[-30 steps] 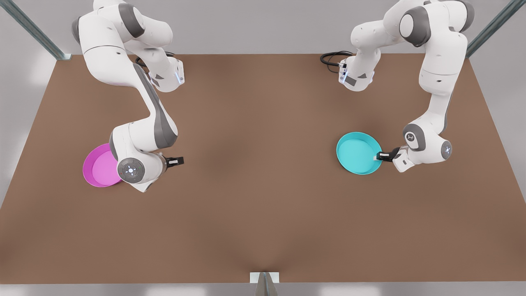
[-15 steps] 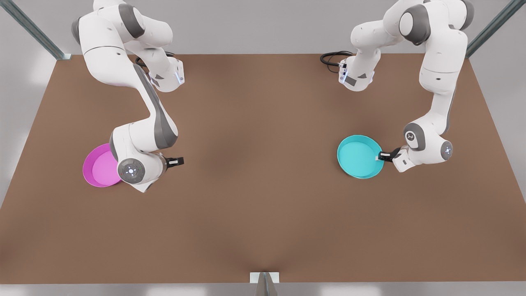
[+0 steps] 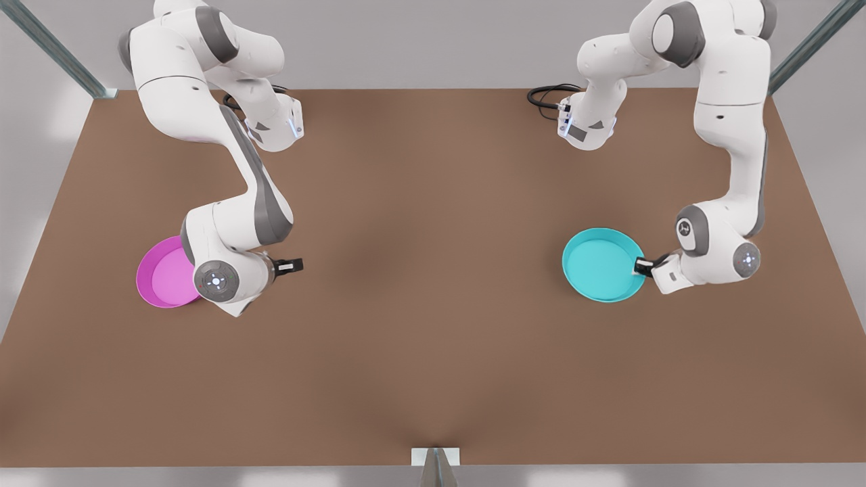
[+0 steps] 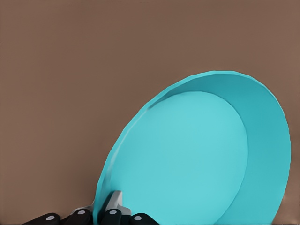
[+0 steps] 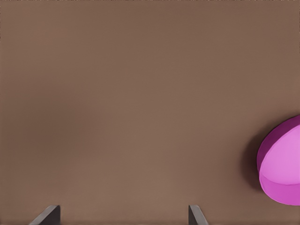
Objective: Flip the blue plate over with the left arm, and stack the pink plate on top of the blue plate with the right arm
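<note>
The blue plate (image 3: 601, 264) is on the front view's right, open side up and tilted, its rim pinched on the side toward the front view's right by my left gripper (image 3: 643, 266). In the left wrist view the blue plate (image 4: 197, 154) slants above the brown table, with my left gripper (image 4: 105, 214) shut on its rim. The pink plate (image 3: 164, 276) lies upright on the table at the front view's left, partly hidden by the right arm. My right gripper (image 3: 292, 265) hovers beside it, open and holding nothing. The right wrist view has the pink plate (image 5: 282, 164) off to one side of the right gripper (image 5: 123, 216).
The brown table (image 3: 433, 352) stretches wide between the two plates. A black cable (image 3: 547, 95) lies near the back edge. Metal frame posts (image 3: 61, 54) slant at the back corners, and a small bracket (image 3: 435, 458) sits at the front edge.
My left gripper has carried the blue plate a little toward the front view's right and nearer the front edge. The right arm and pink plate have not moved.
</note>
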Robot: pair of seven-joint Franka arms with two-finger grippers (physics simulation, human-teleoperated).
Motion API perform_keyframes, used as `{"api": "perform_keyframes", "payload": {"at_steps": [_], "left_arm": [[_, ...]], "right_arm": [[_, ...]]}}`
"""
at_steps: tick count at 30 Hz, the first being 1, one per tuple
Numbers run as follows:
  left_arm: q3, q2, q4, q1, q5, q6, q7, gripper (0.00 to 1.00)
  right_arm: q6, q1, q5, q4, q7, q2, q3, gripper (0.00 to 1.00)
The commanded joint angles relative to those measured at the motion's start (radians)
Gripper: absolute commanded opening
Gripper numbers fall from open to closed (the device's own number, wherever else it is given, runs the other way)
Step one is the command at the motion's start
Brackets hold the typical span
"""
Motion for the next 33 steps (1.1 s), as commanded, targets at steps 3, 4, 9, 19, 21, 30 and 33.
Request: {"api": "perform_keyframes", "payload": {"at_steps": [3, 4, 9, 19, 21, 30, 33], "left_arm": [[0.001, 0.011, 0.137, -0.085, 0.299, -0.196, -0.088, 0.23], [0.001, 0.014, 0.171, -0.119, 0.359, -0.253, -0.133, 0.23], [0.001, 0.040, 0.317, -0.288, 0.526, -0.480, -0.446, 0.22], [-0.002, 0.078, 0.368, -0.497, 0.733, -0.647, -0.886, 0.22], [-0.002, 0.084, 0.369, -0.518, 0.765, -0.664, -0.926, 0.22], [-0.002, 0.130, 0.381, -0.676, 0.929, -0.712, -1.110, 0.22], [-0.001, 0.164, 0.381, -0.745, 1.009, -0.759, -1.207, 0.22]], "right_arm": [[0.000, 0.002, 0.000, 0.001, -0.003, 0.000, 0.000, 1.00], [0.000, 0.000, 0.000, 0.001, -0.005, 0.000, 0.000, 1.00], [0.000, 0.000, 0.000, 0.001, -0.005, 0.000, 0.000, 1.00], [0.000, 0.000, 0.000, -0.001, -0.009, 0.001, 0.000, 1.00], [0.000, 0.000, 0.000, -0.002, -0.009, 0.000, 0.000, 1.00], [-0.002, -0.003, 0.000, -0.005, -0.011, 0.001, 0.000, 1.00], [-0.002, -0.008, 0.000, -0.005, -0.014, 0.001, 0.000, 1.00]]}}
